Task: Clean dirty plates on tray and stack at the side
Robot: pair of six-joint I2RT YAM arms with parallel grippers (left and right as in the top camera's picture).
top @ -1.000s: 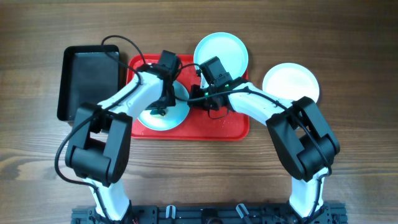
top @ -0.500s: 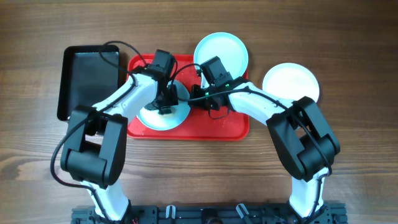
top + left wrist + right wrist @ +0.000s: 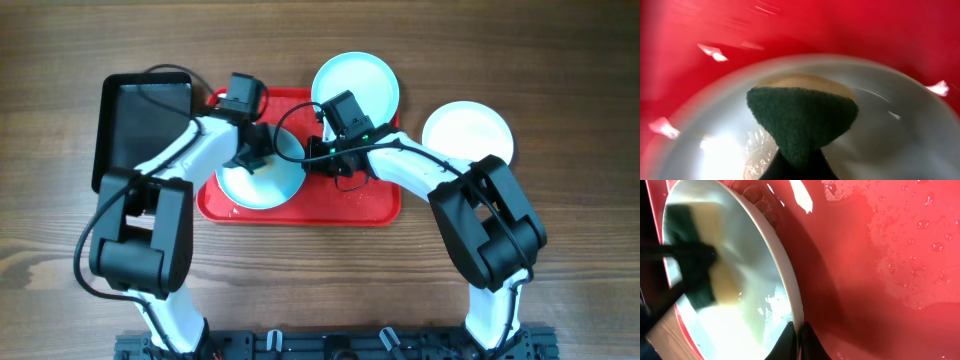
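Sponge [image 3: 802, 117] is held in left gripper [image 3: 251, 157] against plate [image 3: 268, 186]; plate rim is pinched by right gripper [image 3: 797, 332] on tray [image 3: 352, 204].

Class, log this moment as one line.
left end effector: holds sponge on plate | right end effector: shut on plate rim | plate: on red tray

overhead: bright, even, sharp; soft arm shadows on the bench [image 3: 560, 60] | left wrist: smeared, out of focus; white glare streaks on the tray [image 3: 685, 30], hot spot on the plate [image 3: 725, 150], sponge [image 3: 800, 120] soft-edged | right wrist: crisper; glare at top, plate throws dark shadow across tray
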